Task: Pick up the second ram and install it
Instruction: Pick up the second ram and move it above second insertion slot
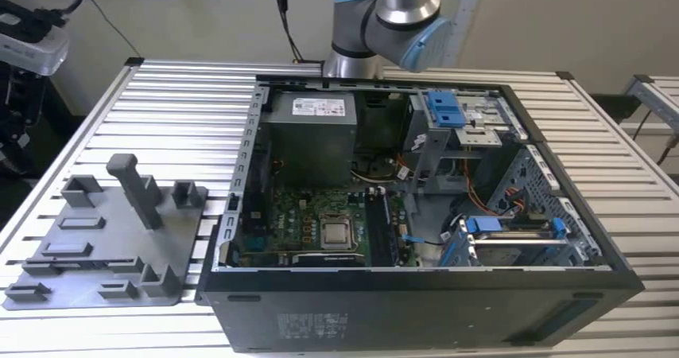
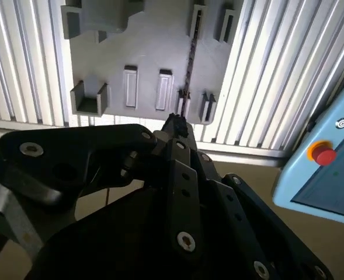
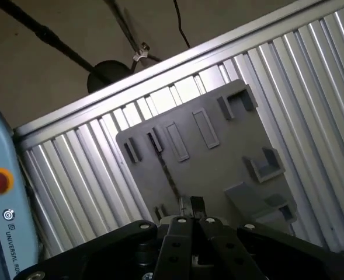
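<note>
Claw [image 2: 176,123] is seen clenched, tips together, nothing grasped. It is hung well above the grey tray [image 2: 142,46]. Ram [image 2: 189,58] is seen edge-on in both wrist views as a thin dark strip. It is seated in the tray between slot blocks, beneath the claw and well apart from it. Blue pendant [image 2: 335,186] is seen off to the claw's side.

- Tray [image 2: 148,46]: plain flat grey.
- Table [image 2: 25,58]: silver, striped with ribbed slats.
- The second ram [image 2: 189,61]: a thin blackish strip.
- Gripper [image 2: 177,123]: matte black.
- Pendant [image 2: 335,186]: pale blue, with a red button [image 2: 323,154].
- Computer case [image 1: 424,310]: black, with a green motherboard [image 1: 308,215] and blue latches [image 1: 446,107].
</note>
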`<state>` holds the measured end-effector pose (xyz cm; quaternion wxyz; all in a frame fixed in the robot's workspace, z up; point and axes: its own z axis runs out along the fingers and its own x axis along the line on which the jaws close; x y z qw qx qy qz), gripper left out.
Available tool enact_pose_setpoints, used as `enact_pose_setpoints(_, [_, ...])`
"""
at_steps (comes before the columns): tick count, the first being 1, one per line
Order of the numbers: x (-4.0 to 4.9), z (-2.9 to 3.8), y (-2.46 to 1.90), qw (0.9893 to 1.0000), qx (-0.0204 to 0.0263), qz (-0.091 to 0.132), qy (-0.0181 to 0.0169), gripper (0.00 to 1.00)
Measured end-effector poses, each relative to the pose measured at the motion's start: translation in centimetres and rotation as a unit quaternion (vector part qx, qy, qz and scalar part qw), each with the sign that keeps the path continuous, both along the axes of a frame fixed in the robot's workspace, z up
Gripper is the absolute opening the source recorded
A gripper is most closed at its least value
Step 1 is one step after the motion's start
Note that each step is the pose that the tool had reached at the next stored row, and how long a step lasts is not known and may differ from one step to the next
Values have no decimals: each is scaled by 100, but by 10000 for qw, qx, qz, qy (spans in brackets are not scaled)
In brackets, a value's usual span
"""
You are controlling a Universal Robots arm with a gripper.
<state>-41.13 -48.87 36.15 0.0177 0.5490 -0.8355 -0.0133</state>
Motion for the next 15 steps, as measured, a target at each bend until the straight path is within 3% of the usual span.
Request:
enact_pose_setpoints(4, [0,-3,0,9994,-4,349,-6,11])
enact_pose_setpoints(8, [0,-6,0,9976,-9,699,-11,11])
enact_pose_setpoints(11, [0,-8,0,9954,-9,960,-14,11])
enact_pose_setpoints(15, [0,-10,0,9912,-9,1324,-21,11])
